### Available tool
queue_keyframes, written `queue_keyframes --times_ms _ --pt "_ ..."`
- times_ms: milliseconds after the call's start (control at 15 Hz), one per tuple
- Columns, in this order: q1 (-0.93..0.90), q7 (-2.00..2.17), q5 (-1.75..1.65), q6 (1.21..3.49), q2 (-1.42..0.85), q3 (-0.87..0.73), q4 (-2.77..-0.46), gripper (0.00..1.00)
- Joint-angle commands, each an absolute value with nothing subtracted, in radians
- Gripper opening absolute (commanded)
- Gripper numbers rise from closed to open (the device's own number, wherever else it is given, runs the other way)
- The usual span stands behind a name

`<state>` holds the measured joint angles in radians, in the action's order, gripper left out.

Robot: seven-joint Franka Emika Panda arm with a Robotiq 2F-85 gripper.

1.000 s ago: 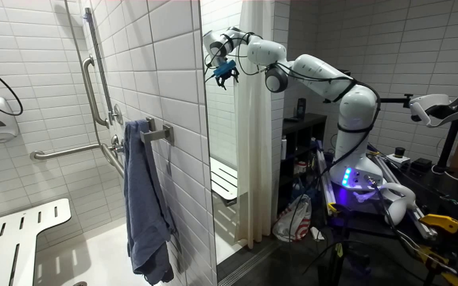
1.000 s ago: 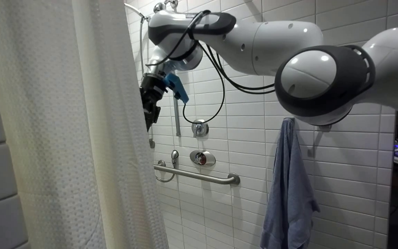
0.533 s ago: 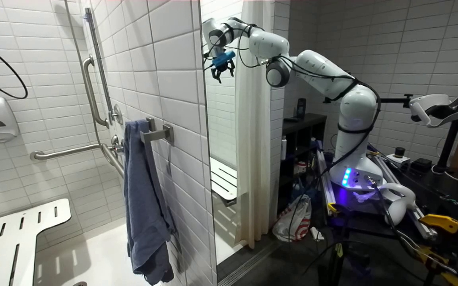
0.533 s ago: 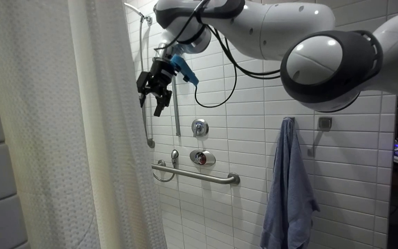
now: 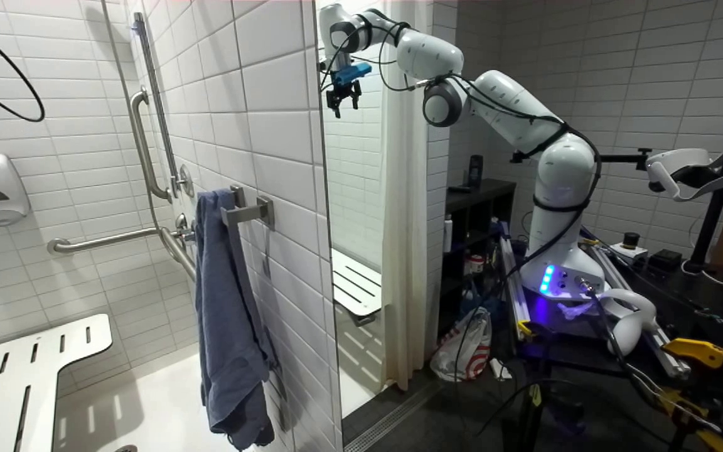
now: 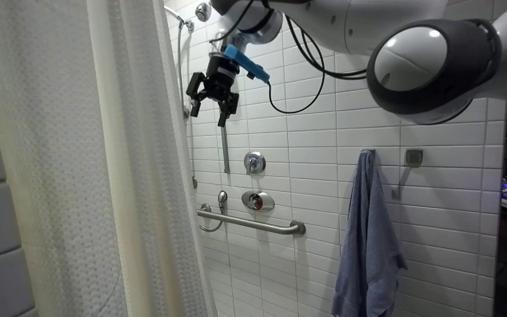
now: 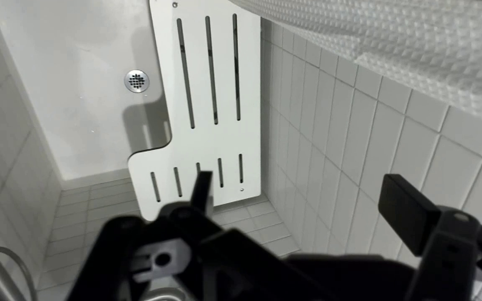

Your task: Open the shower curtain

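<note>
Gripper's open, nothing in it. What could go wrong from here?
1. The gripper isn't holding the shower curtain, so a sideways move may not draw it.
2. The thin cable hangs in a slack loop from the blue mount and could snag on the curtain.
3. In an exterior view, the tiled wall stands behind the gripper; clearance is hard to judge, so a bump is possible.

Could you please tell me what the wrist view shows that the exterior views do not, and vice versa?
Only the wrist view: the floor drain in full.
Only the exterior views: the blue-grey towel and the white robot arm, in both exterior views.
All share: part of the shower curtain and the gripper, jaws apart.
</note>
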<state>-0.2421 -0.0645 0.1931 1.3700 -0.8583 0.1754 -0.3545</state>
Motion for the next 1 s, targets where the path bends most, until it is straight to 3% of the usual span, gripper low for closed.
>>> queue_keyframes --times_ms 0,933 --pt "-0.246 0.089 0.149 1.377 -0.832 0.130 -0.381 1.00" --pt "-0.236 0.422 0.147 1.386 -0.839 0.087 -0.386 1.00"
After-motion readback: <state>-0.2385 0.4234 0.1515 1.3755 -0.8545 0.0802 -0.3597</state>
